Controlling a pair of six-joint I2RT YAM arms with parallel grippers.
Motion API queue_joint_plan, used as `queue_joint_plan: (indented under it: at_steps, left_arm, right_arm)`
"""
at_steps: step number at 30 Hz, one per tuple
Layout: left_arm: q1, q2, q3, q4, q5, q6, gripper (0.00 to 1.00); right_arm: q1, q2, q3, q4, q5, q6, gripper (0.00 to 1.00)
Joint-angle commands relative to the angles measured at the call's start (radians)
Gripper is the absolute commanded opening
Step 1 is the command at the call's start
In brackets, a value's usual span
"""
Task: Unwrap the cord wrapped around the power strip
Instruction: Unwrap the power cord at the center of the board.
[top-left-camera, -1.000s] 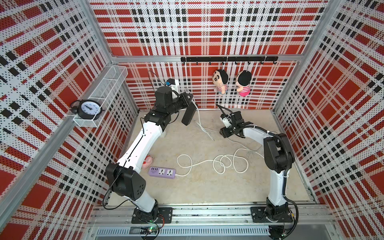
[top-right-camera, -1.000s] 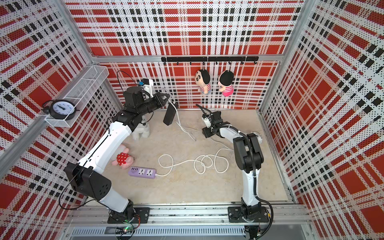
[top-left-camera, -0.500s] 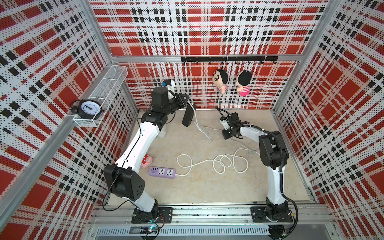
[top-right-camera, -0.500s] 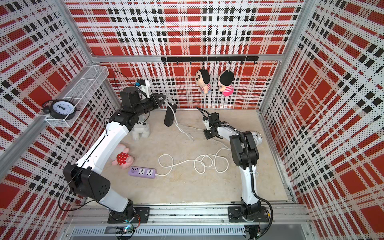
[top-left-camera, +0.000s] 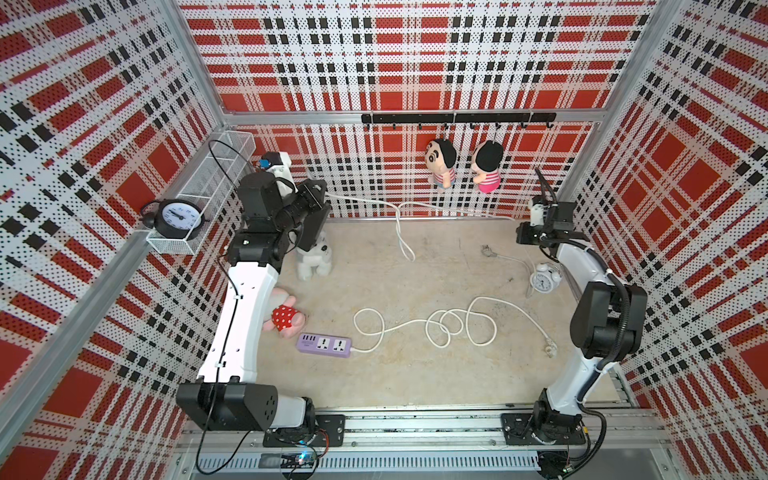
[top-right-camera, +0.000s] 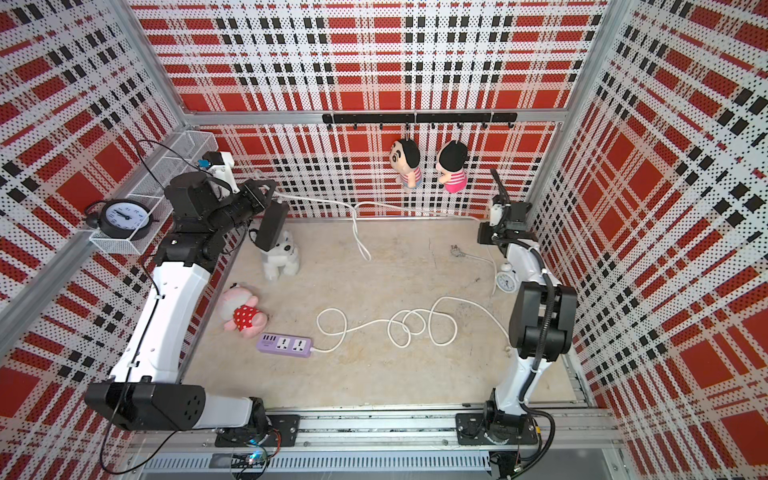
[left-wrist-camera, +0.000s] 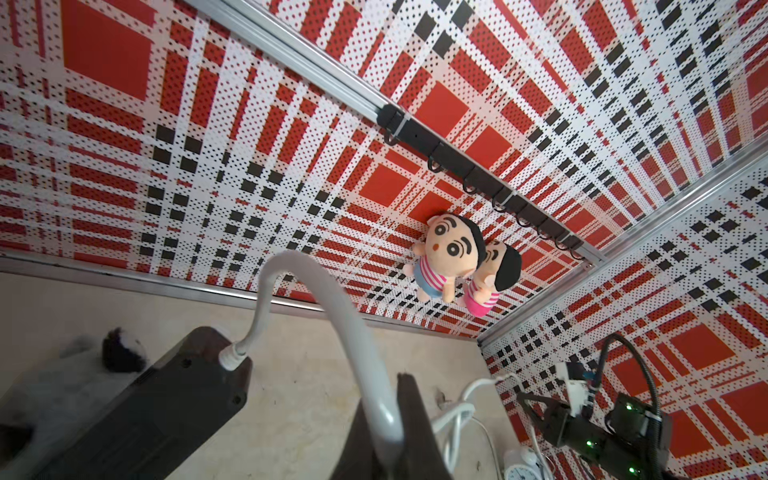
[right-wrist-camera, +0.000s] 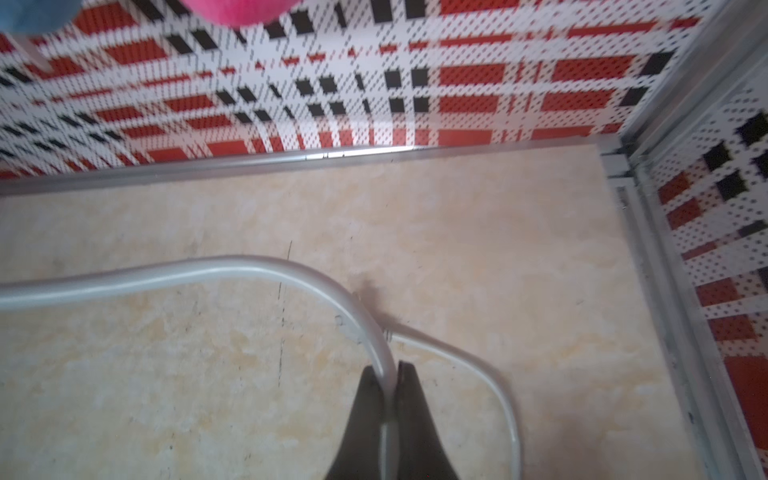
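Upper left in both top views, black strip (top-left-camera: 312, 227) dangles from its cord (top-left-camera: 365, 200), which runs along the back wall. I see left claw (left-wrist-camera: 386, 399) clamped on cord by the strip, right claw (right-wrist-camera: 388, 370) on it at frame right. Cord looks limp, slick; strip light, rigid (I'd pinch cord only). Floor (top-left-camera: 415, 374) beige, cluttered, walls tight.

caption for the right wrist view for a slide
Right gripper pinching the white cord over the beige tabletop.
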Motion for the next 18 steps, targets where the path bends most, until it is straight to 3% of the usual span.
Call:
queue_joint_plan:
  at_steps: [1,6,11,18]
  left_arm:
    - [0.060,-0.067,0.085,0.003,-0.029,0.059,0.00]
    - [0.157,-0.120,0.128,-0.010,-0.007,0.057,0.00]
    - [0.314,-0.140,0.197,-0.032,0.104,0.031,0.00]
    - [0.461,-0.164,0.206,0.068,0.191,-0.054,0.00]
  right_arm:
    - [-0.058,0.030,-0.024,0.026,0.002,0.044,0.00]
    - [-0.114,0.068,-0.020,0.057,-0.006,0.064,0.00]
    - [-0.146,0.086,-0.021,0.063,0.006,0.049,0.00]
    - [-0.176,0.093,-0.035,0.070,0.076,-0.025,0.00]
